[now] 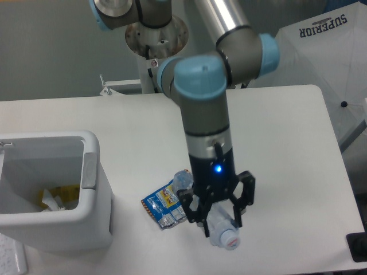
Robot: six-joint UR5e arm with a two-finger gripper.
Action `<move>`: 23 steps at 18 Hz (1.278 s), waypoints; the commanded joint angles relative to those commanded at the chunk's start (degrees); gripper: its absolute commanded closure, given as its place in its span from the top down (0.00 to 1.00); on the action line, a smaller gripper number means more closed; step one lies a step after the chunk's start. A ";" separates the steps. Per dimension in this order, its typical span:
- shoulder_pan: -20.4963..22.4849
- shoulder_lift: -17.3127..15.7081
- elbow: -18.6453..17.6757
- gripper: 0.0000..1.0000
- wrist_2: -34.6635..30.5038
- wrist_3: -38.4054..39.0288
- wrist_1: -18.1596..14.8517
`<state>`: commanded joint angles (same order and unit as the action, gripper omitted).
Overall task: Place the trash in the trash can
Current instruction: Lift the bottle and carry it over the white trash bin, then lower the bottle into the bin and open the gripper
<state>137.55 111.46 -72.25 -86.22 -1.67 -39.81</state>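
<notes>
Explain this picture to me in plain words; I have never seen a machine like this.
One fixed camera looks down at a white table. The grey and blue jointed thing is a robot arm; at its end is a black gripper with two fingers. The fingers straddle a crushed clear bottle with a white cap. Whether they already squeeze it is unclear. On the table lies a blue-and-yellow snack wrapper. To the left stands a white trash can with some yellow and white scraps inside.
</notes>
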 joint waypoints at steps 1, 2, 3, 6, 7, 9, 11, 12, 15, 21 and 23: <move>-0.09 -1.14 -0.08 0.67 0.00 0.27 0.00; -0.09 -2.11 -0.35 0.67 0.00 0.27 0.00; -0.26 -2.90 -0.61 0.67 0.00 0.09 0.09; -0.79 -4.31 0.35 0.67 0.35 0.18 0.79; -1.14 -5.19 0.18 0.67 0.35 0.09 0.79; -3.33 -6.24 0.18 0.67 0.35 0.00 0.88; -5.88 -7.56 -0.26 0.67 0.44 0.09 0.88; -6.50 -8.09 -0.09 0.67 0.44 0.01 0.88; -8.78 -8.71 0.36 0.67 0.44 0.27 0.97; -14.67 -9.15 -1.05 0.67 0.44 1.67 1.05; -16.08 -8.89 -0.79 0.67 0.44 1.67 1.05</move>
<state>121.47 102.57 -73.04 -85.78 0.00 -38.76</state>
